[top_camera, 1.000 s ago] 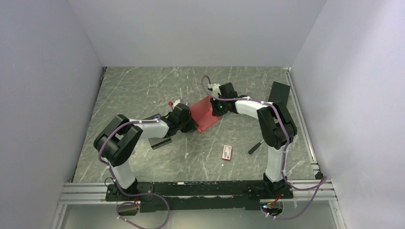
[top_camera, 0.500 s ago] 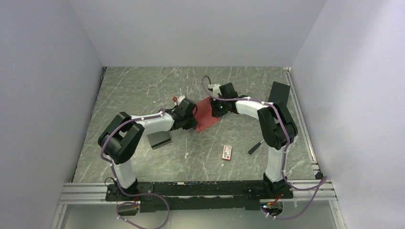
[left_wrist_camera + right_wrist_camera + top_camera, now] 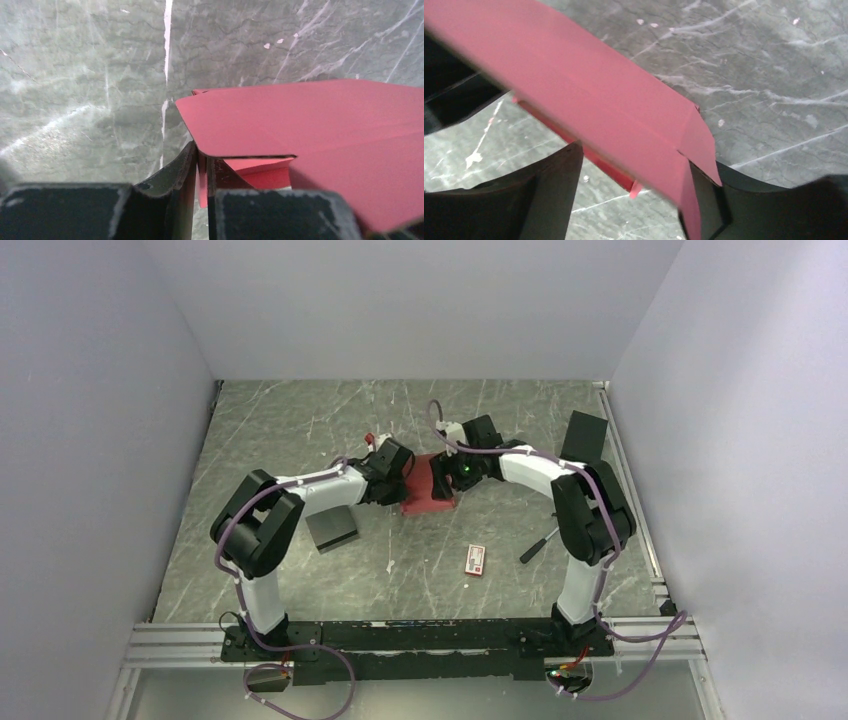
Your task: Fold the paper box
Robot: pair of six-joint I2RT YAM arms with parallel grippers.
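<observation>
- Top external view: paper box (image 3: 428,492), red-pink, partly folded, lying mid-table (image 3: 290,430).
- Left gripper (image 3: 201,170): narrow, pinching an edge flap of the box.
- Right gripper (image 3: 639,170): spread wide, a box panel passing between its fingers.
- Printed packet (image 3: 476,559): nearer the bases, apart from the box.

Nothing legible shows in any view. The small red-and-white packet (image 3: 476,560), lying toward the near edge of the table (image 3: 300,430), carries print too small to make out.
</observation>
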